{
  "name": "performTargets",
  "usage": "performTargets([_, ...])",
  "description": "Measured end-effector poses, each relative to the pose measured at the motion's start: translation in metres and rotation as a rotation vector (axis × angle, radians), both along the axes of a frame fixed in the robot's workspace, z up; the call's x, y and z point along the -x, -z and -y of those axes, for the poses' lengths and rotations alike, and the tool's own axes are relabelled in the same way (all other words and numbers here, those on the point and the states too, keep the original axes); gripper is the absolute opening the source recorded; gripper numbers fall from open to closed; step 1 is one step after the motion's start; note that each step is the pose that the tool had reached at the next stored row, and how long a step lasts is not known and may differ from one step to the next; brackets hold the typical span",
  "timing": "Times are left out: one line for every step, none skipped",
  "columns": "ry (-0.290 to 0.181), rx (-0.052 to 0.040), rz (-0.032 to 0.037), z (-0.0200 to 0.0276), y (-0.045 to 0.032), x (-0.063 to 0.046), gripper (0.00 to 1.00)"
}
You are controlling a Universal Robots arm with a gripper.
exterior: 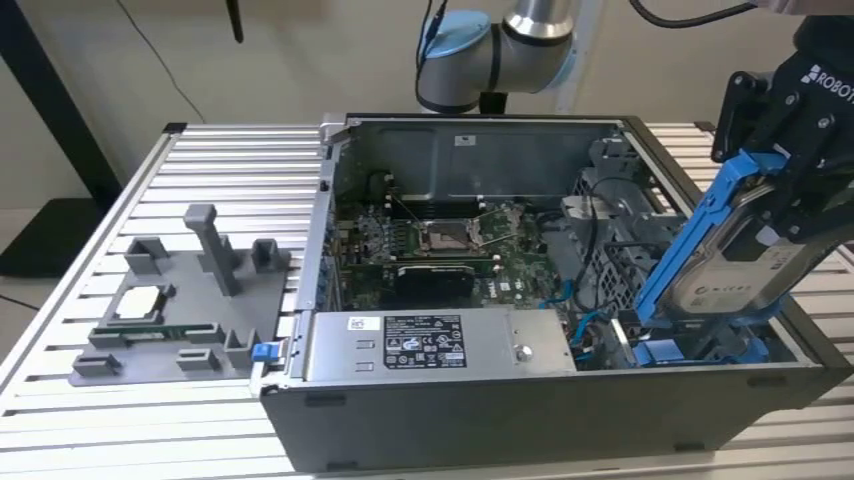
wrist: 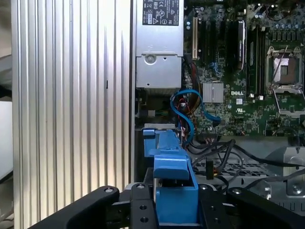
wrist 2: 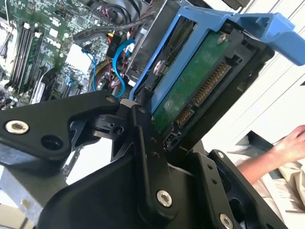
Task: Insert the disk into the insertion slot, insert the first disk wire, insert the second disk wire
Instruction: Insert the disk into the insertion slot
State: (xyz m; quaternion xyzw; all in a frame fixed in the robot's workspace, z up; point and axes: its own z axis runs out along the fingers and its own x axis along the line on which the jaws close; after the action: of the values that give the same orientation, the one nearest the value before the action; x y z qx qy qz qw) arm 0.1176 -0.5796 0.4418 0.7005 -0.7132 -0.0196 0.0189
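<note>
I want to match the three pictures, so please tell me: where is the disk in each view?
Exterior view: the disk stands tilted at the exterior view's right, held by the gripper.
Second wrist view: the disk shows its green underside, framed in blue.
First wrist view: the disk is edge-on, blue carrier toward the camera.
Shared landmark: the motherboard.

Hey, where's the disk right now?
At the exterior view's right, the disk stands tilted in the pincer, its lower end at the blue-railed insertion slot inside the computer case.
</note>
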Motion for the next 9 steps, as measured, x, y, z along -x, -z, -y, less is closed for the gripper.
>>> performTargets([0.0,-0.001,-0.0001,0.0,0.001,0.0,0.0])
performTargets([0.0,-0.0021,-0.0004,0.0,0.002,0.0,0.0])
performTargets([0.0,-0.0028,-0.001,0.0,0.003,0.0,0.0])
performTargets([0.0,-0.0033,-0.0015,0.0,0.004,0.0,0.0])
performTargets([0.0,-0.004,-0.0019,0.0,0.0051,0.0,0.0])
performTargets([0.0,-0.0047,-0.002,0.0,0.0061,0.0,0.0])
performTargets([0.0,-0.0052,-0.002,0.0,0.0067,0.0,0.0])
performTargets([0.0,-0.0054,-0.002,0.0,0.0069,0.0,0.0])
performTargets([0.0,-0.0053,-0.0021,0.0,0.0069,0.0,0.0])
